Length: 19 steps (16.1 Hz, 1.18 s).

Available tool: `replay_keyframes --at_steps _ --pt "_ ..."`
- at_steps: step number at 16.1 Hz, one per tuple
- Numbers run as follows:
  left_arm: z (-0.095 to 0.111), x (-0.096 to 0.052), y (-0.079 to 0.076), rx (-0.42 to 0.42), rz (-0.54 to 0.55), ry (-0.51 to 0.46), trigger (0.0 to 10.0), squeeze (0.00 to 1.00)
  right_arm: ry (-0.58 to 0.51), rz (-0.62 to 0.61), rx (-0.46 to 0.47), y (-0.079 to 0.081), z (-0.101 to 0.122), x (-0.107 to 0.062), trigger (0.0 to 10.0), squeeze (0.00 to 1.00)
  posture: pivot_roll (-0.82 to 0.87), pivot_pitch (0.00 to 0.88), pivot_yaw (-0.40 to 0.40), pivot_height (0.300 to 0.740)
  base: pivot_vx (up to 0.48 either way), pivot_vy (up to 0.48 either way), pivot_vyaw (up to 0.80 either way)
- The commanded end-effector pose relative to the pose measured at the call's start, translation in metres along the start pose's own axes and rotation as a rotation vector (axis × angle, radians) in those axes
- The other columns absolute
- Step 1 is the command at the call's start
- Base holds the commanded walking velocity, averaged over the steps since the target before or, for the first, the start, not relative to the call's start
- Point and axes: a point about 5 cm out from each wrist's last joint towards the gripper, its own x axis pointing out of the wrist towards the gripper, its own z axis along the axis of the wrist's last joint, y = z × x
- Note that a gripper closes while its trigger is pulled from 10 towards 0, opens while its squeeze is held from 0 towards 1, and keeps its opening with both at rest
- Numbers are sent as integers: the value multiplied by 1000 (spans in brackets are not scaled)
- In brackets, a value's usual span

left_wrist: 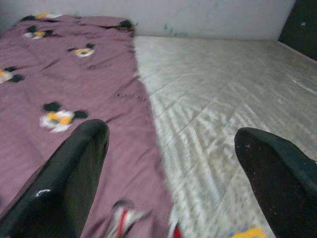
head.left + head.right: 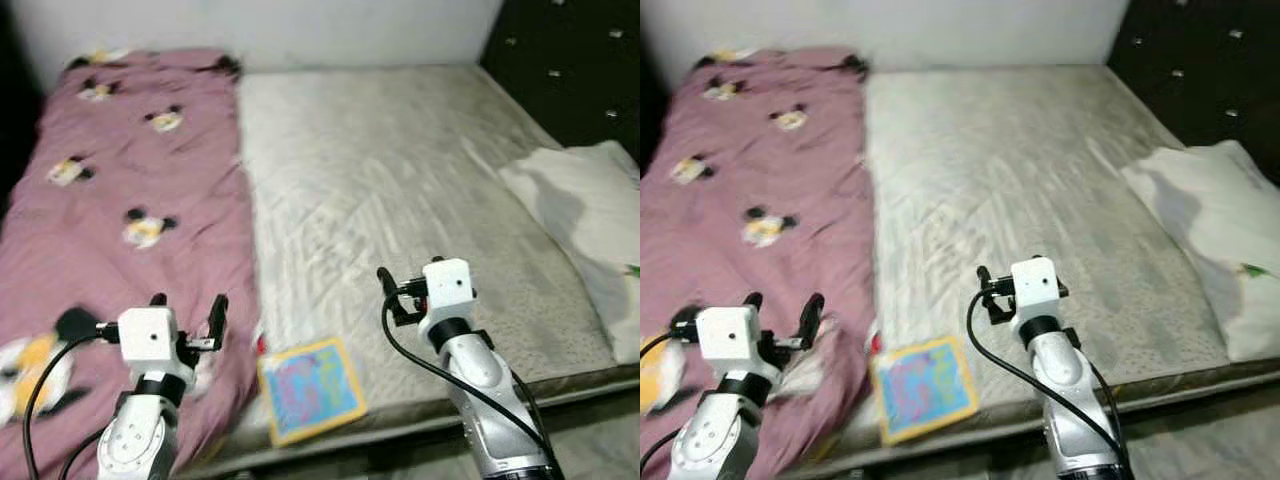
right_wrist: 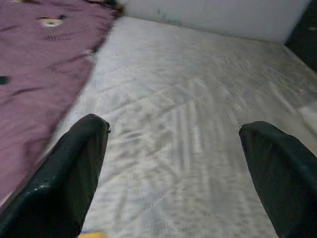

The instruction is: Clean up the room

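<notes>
A mauve blanket (image 2: 130, 200) printed with cartoon mice covers the left half of a bed, and bare grey mattress (image 2: 400, 190) shows on the right half. A thin, colourful book with a yellow border (image 2: 310, 388) lies flat at the mattress's near edge. My left gripper (image 2: 188, 308) hovers open over the blanket's near right edge, left of the book. My right gripper (image 2: 395, 295) hangs open above the mattress, right of and beyond the book. In the wrist views both the left gripper (image 1: 168, 163) and the right gripper (image 3: 171, 163) have their fingers wide apart with nothing between them.
A white pillow (image 2: 590, 220) lies at the bed's right side by a dark tufted headboard (image 2: 570, 60). A white wall (image 2: 300, 25) runs behind the bed. A small red and white thing (image 1: 124, 220) peeks out at the blanket's edge near the book.
</notes>
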Motion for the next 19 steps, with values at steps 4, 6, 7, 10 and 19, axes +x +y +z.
replay_keyframes --at_steps 4,6,7,10,19 --pt "-5 -1 -2 1 15 33 10000 0 23 -36 -7 -9 -6 -4 10000 0 9 117 -24 740 0 0 0" --pt "-5 -1 -2 1 18 37 10000 0 23 -35 -7 -9 -7 -4 10000 0 11 118 -25 740 0 0 0" --pt "-5 -1 -2 1 20 37 10000 0 23 -34 -8 -9 -7 -4 10000 0 11 117 -25 740 0 0 0" --pt "-6 -1 0 1 36 46 10000 0 23 -31 -6 -7 -7 -4 10000 0 11 117 -25 740 0 0 0" --pt "-7 0 0 -6 43 55 10000 0 9 -25 32 -5 -5 -5 10000 0 13 118 -27 740 0 0 0"
